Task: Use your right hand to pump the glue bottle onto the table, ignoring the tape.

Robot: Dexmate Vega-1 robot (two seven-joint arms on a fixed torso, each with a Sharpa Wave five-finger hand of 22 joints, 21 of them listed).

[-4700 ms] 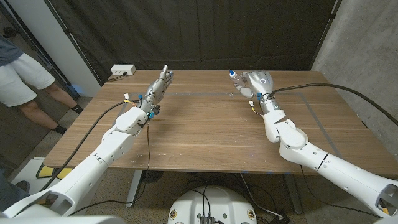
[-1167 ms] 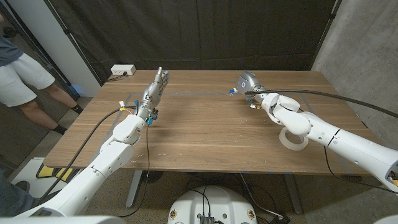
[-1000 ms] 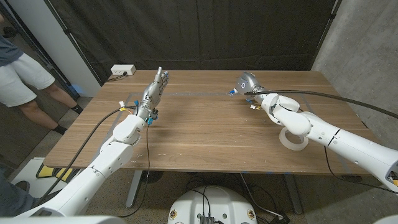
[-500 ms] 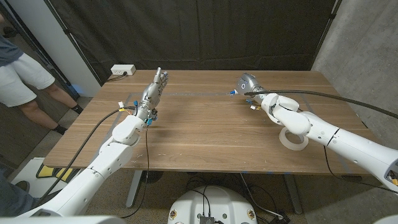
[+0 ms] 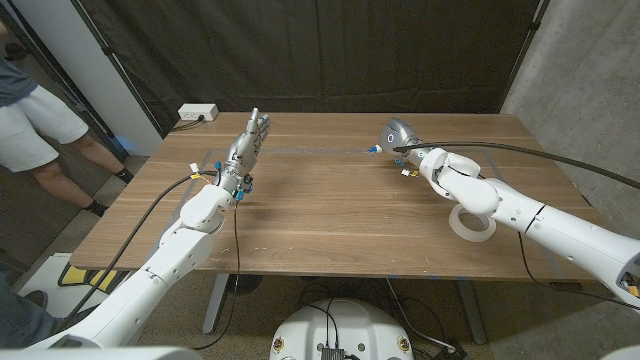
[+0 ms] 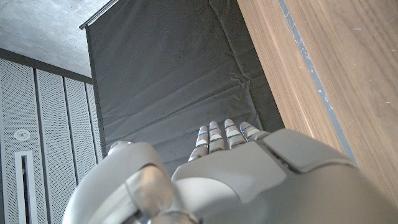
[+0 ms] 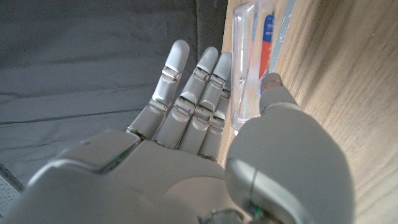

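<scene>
The clear plastic glue bottle (image 7: 252, 74), with a red and blue label, is held above the wood-grained bench (image 5: 330, 215) at its far right part, in the smooth grey right hand (image 5: 398, 134): fingers (image 7: 186, 99) straight and close together alongside, thumb touching the bottle's side. A white ring of tape (image 5: 471, 222) lies near the right forearm. The left hand (image 5: 248, 141) is over the far left, fingers extended together, holding nothing; a white power strip (image 5: 197, 113) sits at the far left corner.
</scene>
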